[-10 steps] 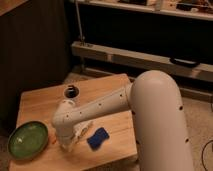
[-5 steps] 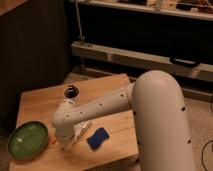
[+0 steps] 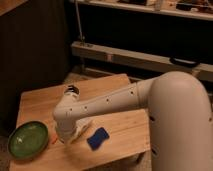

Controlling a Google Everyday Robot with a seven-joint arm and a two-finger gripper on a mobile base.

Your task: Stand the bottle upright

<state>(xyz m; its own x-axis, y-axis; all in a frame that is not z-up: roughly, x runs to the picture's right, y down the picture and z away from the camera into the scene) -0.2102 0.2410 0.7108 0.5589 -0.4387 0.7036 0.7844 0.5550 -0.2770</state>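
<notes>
Your gripper [image 3: 69, 136] is down low over the wooden table [image 3: 40, 102], just left of the blue sponge [image 3: 98, 138], and the bend of the white arm [image 3: 105, 102] hangs over it, so you cannot tell whether it is released or clenched on anything. A pale, whitish shape that looks to be the bottle [image 3: 83, 128] lies between the gripper and the sponge, close to both and partly under the arm; its pose is not clear. A sliver of orange carrot [image 3: 54, 140] shows left of the sponge, beyond the gripper. Further left of the sponge sits the green bowl [image 3: 27, 140], near the table's edge.
</notes>
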